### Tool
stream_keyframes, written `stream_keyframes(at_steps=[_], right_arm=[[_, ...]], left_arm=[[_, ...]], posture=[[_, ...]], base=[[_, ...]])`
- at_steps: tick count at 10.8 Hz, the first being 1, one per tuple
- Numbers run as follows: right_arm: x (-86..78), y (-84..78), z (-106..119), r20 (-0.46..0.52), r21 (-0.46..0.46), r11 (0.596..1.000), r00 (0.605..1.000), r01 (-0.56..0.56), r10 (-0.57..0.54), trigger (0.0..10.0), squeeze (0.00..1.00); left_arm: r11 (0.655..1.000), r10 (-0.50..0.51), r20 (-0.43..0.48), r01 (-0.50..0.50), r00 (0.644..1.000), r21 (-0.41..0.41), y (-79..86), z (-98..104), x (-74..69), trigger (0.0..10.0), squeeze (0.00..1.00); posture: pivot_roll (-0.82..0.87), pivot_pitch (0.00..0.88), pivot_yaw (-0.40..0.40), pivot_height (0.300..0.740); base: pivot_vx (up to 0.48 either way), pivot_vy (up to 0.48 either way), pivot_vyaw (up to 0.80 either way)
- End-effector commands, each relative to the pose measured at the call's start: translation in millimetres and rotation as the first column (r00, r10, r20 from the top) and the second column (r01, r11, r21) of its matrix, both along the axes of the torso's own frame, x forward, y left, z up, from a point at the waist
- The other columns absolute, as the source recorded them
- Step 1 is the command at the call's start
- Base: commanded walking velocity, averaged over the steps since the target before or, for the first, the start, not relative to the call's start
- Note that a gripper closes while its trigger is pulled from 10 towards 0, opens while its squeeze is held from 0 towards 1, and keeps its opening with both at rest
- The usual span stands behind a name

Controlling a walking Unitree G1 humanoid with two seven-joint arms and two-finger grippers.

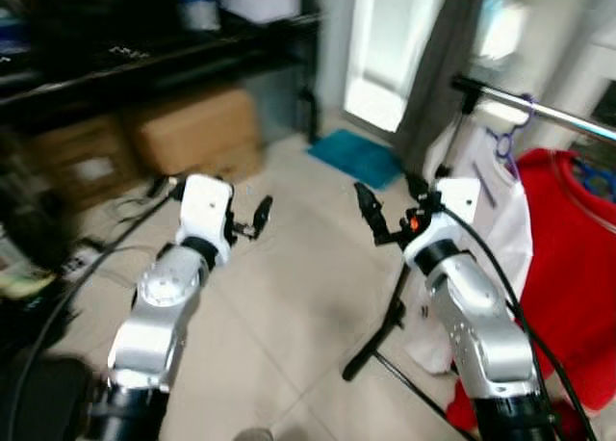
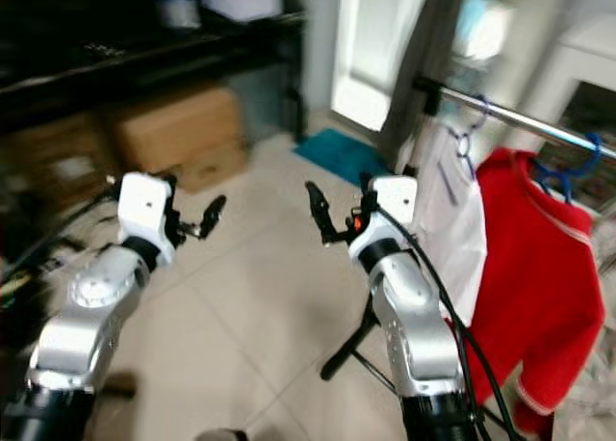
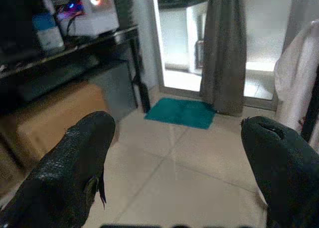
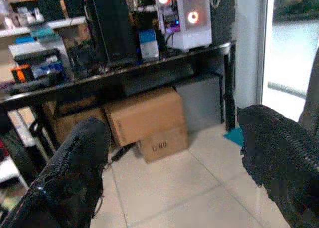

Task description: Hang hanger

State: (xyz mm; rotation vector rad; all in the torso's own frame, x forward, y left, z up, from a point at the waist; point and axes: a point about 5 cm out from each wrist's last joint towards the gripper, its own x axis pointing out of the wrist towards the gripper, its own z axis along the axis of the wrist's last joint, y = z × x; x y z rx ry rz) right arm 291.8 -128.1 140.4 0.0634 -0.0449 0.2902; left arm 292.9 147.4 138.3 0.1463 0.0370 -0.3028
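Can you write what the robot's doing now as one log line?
left pincer: open, empty | right pincer: open, empty | clothes rail: right side | red sweater: hung

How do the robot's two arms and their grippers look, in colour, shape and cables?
Both arms are rounded silver segments joined by black rings, each ending in a white boxy wrist block. The left gripper and right gripper each have two long black fingers with a rough, textured surface. A black cable runs along the right arm, and a small orange-red light glows near its wrist.
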Motion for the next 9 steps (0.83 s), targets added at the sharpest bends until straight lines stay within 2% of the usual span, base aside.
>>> stream_keyframes(at_steps=[1,3,4,5,7,9], right_arm=[[0.6,-5.7,2,0.009,-0.007,0.998,0.998,0.058,-0.058,10.0,1.00],[-0.6,-8.5,3,-0.007,0.006,0.997,0.997,0.082,-0.082,10.0,1.00],[0.8,-9.8,-1,-0.003,-0.001,0.997,0.997,0.071,-0.071,10.0,0.53],[3.8,-6.2,-2,0.000,-0.026,0.998,0.998,0.063,-0.063,10.0,0.00],[6.4,-2.0,-5,-0.093,0.063,0.994,0.992,0.090,-0.084,10.0,0.00],[7.3,-4.4,-1,-0.045,0.044,0.994,0.994,0.101,-0.099,10.0,0.00]], left_arm=[[1.000,-0.011,0.006,0.010,1.000,0.009,-2.9,3,0.9,10.0,0.00],[1.000,-0.012,0.005,0.012,1.000,0.007,-3.5,3,2.9,10.0,0.00],[1.000,-0.002,0.017,0.002,1.000,0.011,-1.6,8,3.8,10.0,0.00],[1.000,0.002,0.026,-0.002,1.000,-0.001,2.3,10,2.0,10.0,0.00],[1.000,0.012,0.028,-0.011,1.000,-0.012,10.6,11,4.2,10.0,0.00],[0.999,-0.029,0.058,0.031,0.998,-0.035,3.7,17,4.7,10.0,0.00]], posture=[[0.03,0.014,0.001,0.740],[0.04,0.016,-0.002,0.740],[0.07,0.017,-0.011,0.740],[0.07,0.015,-0.011,0.740],[0.07,0.006,-0.002,0.740],[0.08,0.006,-0.006,0.740]], base=[[0.000,-0.431,0.00],[0.000,-0.428,0.00],[0.000,-0.416,0.00],[0.000,0.000,0.00],[0.000,0.000,-0.27],[0.000,0.000,-0.70]])
